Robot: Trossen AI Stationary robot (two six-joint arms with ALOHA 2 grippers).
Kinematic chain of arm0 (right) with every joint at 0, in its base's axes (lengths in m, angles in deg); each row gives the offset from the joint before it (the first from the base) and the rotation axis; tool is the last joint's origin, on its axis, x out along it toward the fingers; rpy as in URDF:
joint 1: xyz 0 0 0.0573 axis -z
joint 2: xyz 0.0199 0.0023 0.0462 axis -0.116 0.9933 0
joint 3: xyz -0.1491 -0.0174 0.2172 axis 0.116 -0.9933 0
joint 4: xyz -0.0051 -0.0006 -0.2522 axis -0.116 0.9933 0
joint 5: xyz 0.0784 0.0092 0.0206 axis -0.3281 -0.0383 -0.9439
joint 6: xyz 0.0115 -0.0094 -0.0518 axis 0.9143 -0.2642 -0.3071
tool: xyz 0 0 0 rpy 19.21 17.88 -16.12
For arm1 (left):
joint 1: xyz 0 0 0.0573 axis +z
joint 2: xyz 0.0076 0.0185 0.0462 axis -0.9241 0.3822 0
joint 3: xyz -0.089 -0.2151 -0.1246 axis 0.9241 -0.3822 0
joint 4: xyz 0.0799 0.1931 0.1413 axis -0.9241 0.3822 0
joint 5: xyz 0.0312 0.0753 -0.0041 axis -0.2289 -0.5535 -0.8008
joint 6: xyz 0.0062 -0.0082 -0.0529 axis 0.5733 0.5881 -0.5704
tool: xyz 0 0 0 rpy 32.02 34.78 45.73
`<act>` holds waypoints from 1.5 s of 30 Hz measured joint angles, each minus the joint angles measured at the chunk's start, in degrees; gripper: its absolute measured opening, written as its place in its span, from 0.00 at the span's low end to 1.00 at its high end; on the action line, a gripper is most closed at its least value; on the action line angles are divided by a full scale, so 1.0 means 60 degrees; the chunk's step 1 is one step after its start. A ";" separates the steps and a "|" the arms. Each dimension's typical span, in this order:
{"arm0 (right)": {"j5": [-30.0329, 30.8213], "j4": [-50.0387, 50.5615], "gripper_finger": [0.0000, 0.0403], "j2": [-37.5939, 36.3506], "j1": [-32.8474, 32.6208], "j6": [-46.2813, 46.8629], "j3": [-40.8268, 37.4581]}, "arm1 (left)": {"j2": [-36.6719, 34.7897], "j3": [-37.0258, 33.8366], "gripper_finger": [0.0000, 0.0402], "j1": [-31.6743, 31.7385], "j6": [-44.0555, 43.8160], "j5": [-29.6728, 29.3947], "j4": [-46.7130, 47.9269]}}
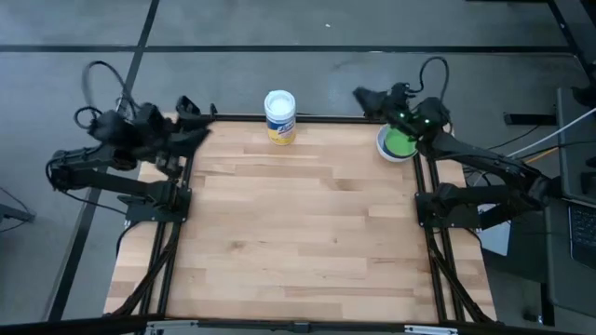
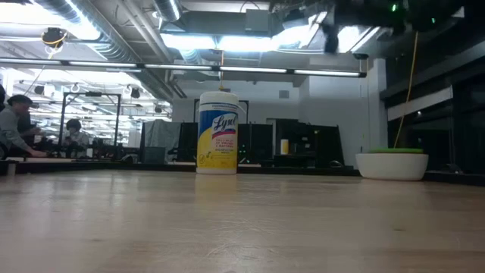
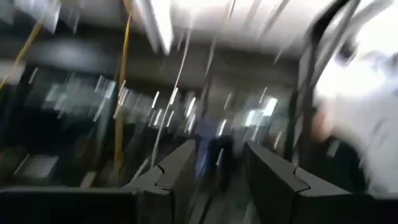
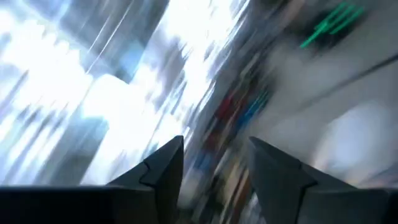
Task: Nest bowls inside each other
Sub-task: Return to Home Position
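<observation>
A white bowl (image 1: pixel 395 145) with a green bowl (image 1: pixel 400 142) nested inside it rests on its base at the table's far right corner. The low view shows it as a white bowl (image 2: pixel 392 166) with a green rim (image 2: pixel 396 151) above its edge. No other bowls show. My right gripper (image 1: pixel 363 94) is raised beyond the far edge, to the left of the bowls, and stands open and empty in the right wrist view (image 4: pixel 214 180). My left gripper (image 1: pixel 199 111) is moving, raised at the far left corner, open and empty (image 3: pixel 221 180).
A white canister with a yellow label (image 1: pixel 279 116) stands upright at the middle of the far edge (image 2: pixel 217 133). The wooden tabletop (image 1: pixel 298 233) is bare between the two arm bases. People sit in the room far behind the table (image 2: pixel 15 129).
</observation>
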 joint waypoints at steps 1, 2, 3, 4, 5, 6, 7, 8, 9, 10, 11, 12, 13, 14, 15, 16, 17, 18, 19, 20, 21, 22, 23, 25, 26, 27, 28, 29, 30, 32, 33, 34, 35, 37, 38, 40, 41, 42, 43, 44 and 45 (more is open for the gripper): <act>-0.1029 -0.0078 0.43 0.0035 -0.0189 -0.0070 0.0253 | -0.0068 0.0088 0.34 0.0049 0.0017 -0.0138 0.0998; -0.2047 0.0211 0.42 0.0042 -0.0380 -0.0135 0.0571 | -0.0081 0.0237 0.34 0.0103 0.0024 -0.0302 0.2221; -0.2963 0.0874 0.40 0.0042 -0.0570 -0.0181 0.0901 | -0.0051 0.0386 0.34 0.0143 0.0031 -0.0474 0.3409; -0.3847 0.2006 0.39 0.0041 -0.0838 -0.0290 0.1302 | 0.0052 0.0520 0.34 0.0193 0.0077 -0.0649 0.4568; -0.4534 0.3458 0.37 0.0050 -0.1127 -0.0554 0.1730 | 0.0211 0.0646 0.34 0.0247 0.0128 -0.0808 0.5564; -0.5003 0.5023 0.36 0.0063 -0.1463 -0.1043 0.2176 | 0.0359 0.0745 0.34 0.0299 0.0172 -0.0880 0.6309; -0.5210 0.6753 0.34 0.0080 -0.1849 -0.1737 0.2682 | 0.0553 0.0809 0.34 0.0339 0.0193 -0.0861 0.6814; -0.5272 0.8407 0.33 0.0119 -0.2216 -0.2503 0.3170 | 0.0731 0.0876 0.34 0.0372 0.0195 -0.0775 0.7243; -0.5302 0.9964 0.32 0.0216 -0.2570 -0.3261 0.3649 | 0.0879 0.0959 0.34 0.0396 0.0195 -0.0602 0.7625; -0.5328 1.1478 0.31 0.0350 -0.2928 -0.3966 0.4071 | 0.1054 0.1073 0.34 0.0421 0.0195 -0.0352 0.7996; -0.5321 1.2968 0.30 0.0540 -0.3238 -0.4637 0.4392 | 0.1268 0.1184 0.34 0.0421 0.0200 -0.0087 0.8456; -0.5214 1.4299 0.30 0.0761 -0.3546 -0.5280 0.4675 | 0.1522 0.1273 0.34 0.0416 0.0225 0.0137 0.9104; -0.5029 1.5231 0.30 0.0972 -0.3854 -0.5887 0.4914 | 0.1784 0.1327 0.34 0.0414 0.0259 0.0348 0.9705; -0.4818 1.5865 0.31 0.1136 -0.4141 -0.6387 0.5123 | 0.2031 0.1337 0.34 0.0395 0.0320 0.0586 0.9993; -0.4568 1.6064 0.32 0.1231 -0.4401 -0.6744 0.5291 | 0.2256 0.1331 0.34 0.0365 0.0333 0.0909 0.9810; -0.4305 1.5794 0.33 0.1256 -0.4663 -0.6939 0.5447 | 0.2335 0.1306 0.34 0.0311 0.0336 0.1230 0.9249; -0.3911 1.5164 0.34 0.1235 -0.4916 -0.6993 0.5592 | 0.2264 0.1308 0.34 0.0259 0.0298 0.1468 0.8400; -0.3296 1.4294 0.35 0.1130 -0.5143 -0.6994 0.5707 | 0.2101 0.1365 0.34 0.0224 0.0223 0.1625 0.7376; -0.2483 1.3393 0.36 0.0936 -0.5357 -0.7006 0.5775 | 0.1893 0.1398 0.34 0.0221 0.0131 0.1663 0.6523; -0.1637 1.2617 0.36 0.0655 -0.5572 -0.7066 0.5791 | 0.1681 0.1405 0.34 0.0278 0.0060 0.1562 0.5984; -0.0789 1.2058 0.37 0.0312 -0.5773 -0.7207 0.5804 | 0.1396 0.1391 0.34 0.0408 0.0001 0.1406 0.5610; 0.0043 1.1695 0.37 -0.0057 -0.5960 -0.7388 0.5777 | 0.1068 0.1371 0.34 0.0555 -0.0055 0.1287 0.5327; 0.0740 1.1431 0.38 -0.0488 -0.6184 -0.7599 0.5631 | 0.0712 0.1367 0.34 0.0703 -0.0063 0.1225 0.5273; 0.2025 1.0936 0.38 -0.1430 -0.6662 -0.8196 0.5135 | -0.0095 0.1381 0.34 0.0888 -0.0105 0.1214 0.5428; 0.2577 1.0747 0.39 -0.1996 -0.6957 -0.8413 0.4751 | -0.0503 0.1355 0.34 0.0936 -0.0122 0.1232 0.5699; 0.3089 1.0487 0.39 -0.2565 -0.7257 -0.8581 0.4278 | -0.0926 0.1206 0.34 0.0989 -0.0122 0.1243 0.5802; 0.3636 0.9972 0.39 -0.3123 -0.7508 -0.8769 0.3749 | -0.1270 0.1021 0.34 0.1057 -0.0118 0.1131 0.5730; 0.4131 0.9427 0.40 -0.3683 -0.7724 -0.9007 0.3158 | -0.1580 0.0757 0.34 0.1106 -0.0117 0.0932 0.5631; 0.4445 0.9069 0.40 -0.4290 -0.7887 -0.9231 0.2521 | -0.1861 0.0404 0.34 0.1161 -0.0089 0.0705 0.5519; 0.4668 0.8576 0.40 -0.5407 -0.8075 -0.9492 0.1397 | -0.2359 -0.0344 0.34 0.1264 0.0003 0.0430 0.4904; 0.4736 0.8368 0.40 -0.5961 -0.8121 -0.9556 0.0894 | -0.2586 -0.0739 0.34 0.1312 0.0029 0.0433 0.4602; 0.4797 0.8168 0.39 -0.6460 -0.8132 -0.9663 0.0409 | -0.2812 -0.1143 0.34 0.1346 0.0031 0.0460 0.4349; 0.4756 0.7898 0.39 -0.6870 -0.8139 -0.9829 0.0001 | -0.3004 -0.1554 0.34 0.1368 0.0024 0.0560 0.4021; 0.4535 0.7675 0.38 -0.7567 -0.8140 -1.0101 -0.0787 | -0.3309 -0.2514 0.34 0.1365 -0.0025 0.0780 0.3430; 0.4440 0.7621 0.38 -0.7810 -0.8139 -1.0218 -0.1098 | -0.3392 -0.3005 0.34 0.1365 -0.0053 0.0987 0.2940; 0.4271 0.7582 0.38 -0.8167 -0.8137 -1.0405 -0.1682 | -0.3605 -0.3969 0.34 0.1365 -0.0011 0.1307 0.2111; 0.4159 0.7510 0.38 -0.8281 -0.8140 -1.0494 -0.1965 | -0.3690 -0.4411 0.34 0.1365 0.0011 0.1334 0.1838; 0.4063 0.7441 0.39 -0.8371 -0.8140 -1.0574 -0.2251 | -0.3757 -0.4826 0.34 0.1365 0.0085 0.1315 0.1553; 0.3955 0.7229 0.39 -0.8414 -0.8140 -1.0727 -0.2538 | -0.3794 -0.5239 0.34 0.1365 0.0119 0.1311 0.1227; 0.3857 0.6890 0.39 -0.8447 -0.8140 -1.0895 -0.2820 | -0.3820 -0.5676 0.34 0.1367 0.0147 0.1338 0.0877; 0.3753 0.6613 0.40 -0.8489 -0.8140 -1.1109 -0.3072 | -0.3874 -0.6076 0.34 0.1365 0.0178 0.1386 0.0433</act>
